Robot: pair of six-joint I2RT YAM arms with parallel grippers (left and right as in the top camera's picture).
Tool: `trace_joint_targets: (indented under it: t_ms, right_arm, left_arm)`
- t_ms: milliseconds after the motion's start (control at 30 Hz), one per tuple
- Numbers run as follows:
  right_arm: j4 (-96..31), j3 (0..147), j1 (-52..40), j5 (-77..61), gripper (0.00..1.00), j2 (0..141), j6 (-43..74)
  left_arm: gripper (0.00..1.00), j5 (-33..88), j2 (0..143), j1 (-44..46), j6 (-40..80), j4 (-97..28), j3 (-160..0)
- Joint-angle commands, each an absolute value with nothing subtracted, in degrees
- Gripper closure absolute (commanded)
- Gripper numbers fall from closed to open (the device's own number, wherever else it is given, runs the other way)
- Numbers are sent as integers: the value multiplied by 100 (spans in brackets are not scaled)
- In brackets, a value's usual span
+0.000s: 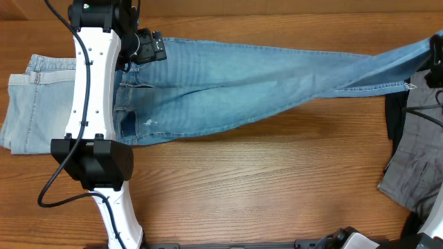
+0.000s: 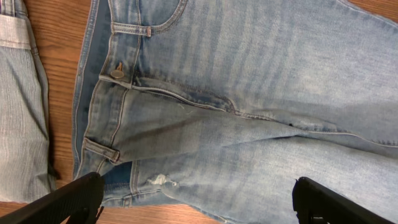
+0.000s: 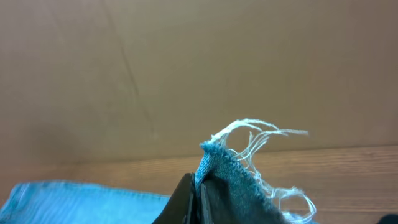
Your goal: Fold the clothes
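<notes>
Clothes lie on the wooden table (image 1: 263, 187). The biggest piece is the mid-blue jeans (image 1: 242, 76), stretched long across the far part, with the waist at the left and the legs running to the right. Just left of the waist of these jeans lies a pair of pale jeans (image 1: 34, 104). Near their leg ends, on the near side, lies a grey garment (image 1: 415, 166), with a black garment (image 1: 396, 117) just beside it. The left arm (image 1: 93, 90) reaches over the waist, and the left gripper (image 2: 196, 199) hangs above it with jaws wide apart, holding nothing. The right gripper (image 3: 198, 199) is pressed together on the frayed hem (image 3: 249, 155) of one leg, raised off the table. A metal button (image 2: 116, 73) sits on the waistband.
</notes>
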State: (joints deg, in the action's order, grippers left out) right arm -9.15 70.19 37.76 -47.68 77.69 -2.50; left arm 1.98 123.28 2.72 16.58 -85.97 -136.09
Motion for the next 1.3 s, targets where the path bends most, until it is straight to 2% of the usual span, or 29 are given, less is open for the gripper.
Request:
trace_joint_targets:
  t_ms: [0, 100, 267, 467, 600, 700, 867, 1000, 1200, 1267]
  right_arm:
    - [-1708, 7229, 3962, -5000, 96, 7762, -1446]
    - [-2591, 7229, 3962, -4626, 96, 7979, -2263]
    - [-3111, 7229, 3951, -4278, 96, 8488, -2296]
    - [-3420, 7225, 3951, -3057, 96, 9030, -2491]
    - [-3304, 7207, 3951, -3225, 96, 9448, -3037]
    - [-2679, 7210, 3948, -4001, 96, 9474, -3044]
    - [-2200, 7325, 3951, -4449, 96, 9474, -3009]
    - [-2333, 7303, 3951, -4445, 96, 9533, -3634]
    - [-2305, 7303, 3951, -4539, 96, 10383, -3776]
    - [-2477, 7310, 4047, -4003, 96, 10394, -3771]
  left_arm:
    - [0, 237, 12311, 303, 1785, -8676, -13600]
    - [0, 189, 12311, 303, 1809, -8879, -13600]
    - [0, -204, 12311, 165, 2191, -9061, -13600]
    - [0, -213, 12311, -38, 2182, -8986, -13600]
    - [0, -211, 12315, -43, 2182, -8827, -13600]
    - [0, -209, 12320, -40, 2126, -8805, -13600]
    - [0, -207, 12328, -40, 2126, -8761, -13600]
    - [0, -198, 12335, -36, 2126, -8774, -13600]
    - [0, -198, 12342, -43, 2095, -8718, -13600]
    - [0, -207, 12342, -73, 2056, -8722, -13600]
